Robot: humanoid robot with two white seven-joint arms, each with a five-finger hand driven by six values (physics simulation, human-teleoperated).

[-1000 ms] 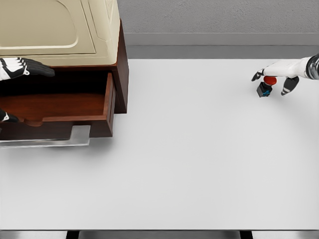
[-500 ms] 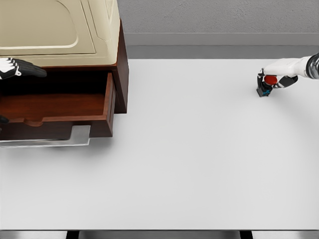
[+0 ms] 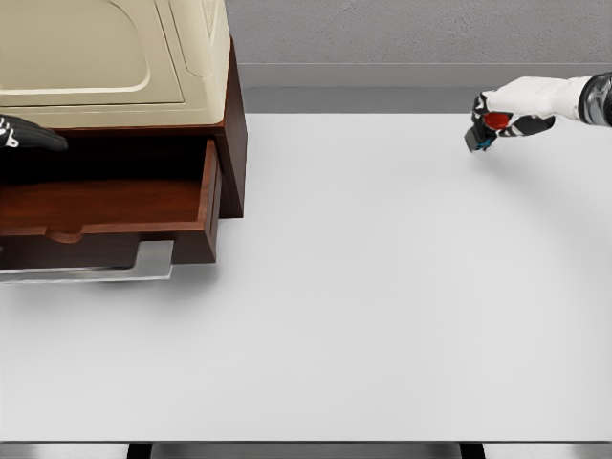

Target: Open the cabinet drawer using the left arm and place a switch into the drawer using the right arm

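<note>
A smooth white table point(image 3: 363, 316) is carrying a dark wooden cabinet point(image 3: 232, 143) whose drawer point(image 3: 115, 206) is standing open. The left hand point(image 3: 29, 134) is showing at its edge, grip unclear. Farther back, the right hand point(image 3: 512, 103) is gripping the red-capped black switch point(image 3: 486, 129), seemingly lifted.

We've got a reddish-brown wooden cabinet point(image 3: 232, 143) with a cream top, its open wooden drawer point(image 3: 105, 206) the same brown with a silvery metal handle point(image 3: 115, 271). The table point(image 3: 382, 306) is plain pale grey. Our white right hand point(image 3: 507, 107) has black fingers around the black switch with a red button point(image 3: 486, 127).
</note>
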